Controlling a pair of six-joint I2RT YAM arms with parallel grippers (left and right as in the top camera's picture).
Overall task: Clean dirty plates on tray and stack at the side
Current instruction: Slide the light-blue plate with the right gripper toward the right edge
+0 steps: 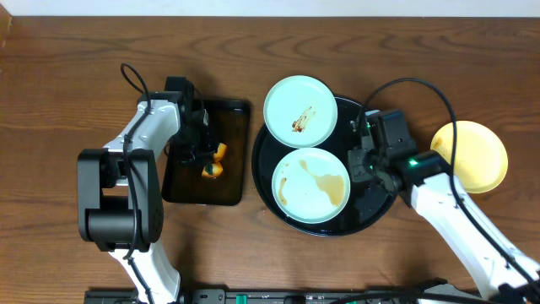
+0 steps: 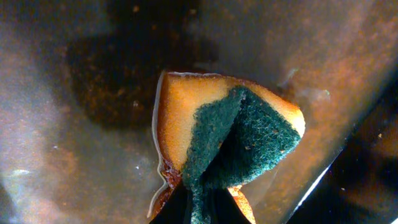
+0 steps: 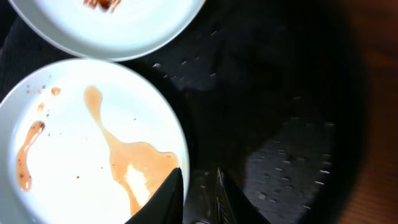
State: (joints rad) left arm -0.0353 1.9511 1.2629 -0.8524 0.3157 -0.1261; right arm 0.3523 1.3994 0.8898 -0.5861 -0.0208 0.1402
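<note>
Two pale mint-blue plates lie on the round black tray (image 1: 373, 208). The far plate (image 1: 300, 106) (image 3: 124, 28) has a small brown smear. The near plate (image 1: 310, 186) (image 3: 74, 124) carries a wide brown sauce pool. A yellow plate (image 1: 477, 156) rests on the table to the right of the tray. My right gripper (image 1: 360, 162) (image 3: 198, 177) is slightly open, its fingers astride the near plate's right rim, one over the plate, one over the tray (image 3: 280, 93). My left gripper (image 1: 205, 154) (image 2: 205, 208) is shut on a folded orange-and-green sponge (image 1: 216, 162) (image 2: 230, 130).
The sponge rests in a small black rectangular tray (image 1: 228, 187) (image 2: 74, 155) with a wet, brownish bottom, left of the round tray. The right arm's cable loops over the yellow plate. Bare wooden tabletop (image 1: 67, 101) lies all around.
</note>
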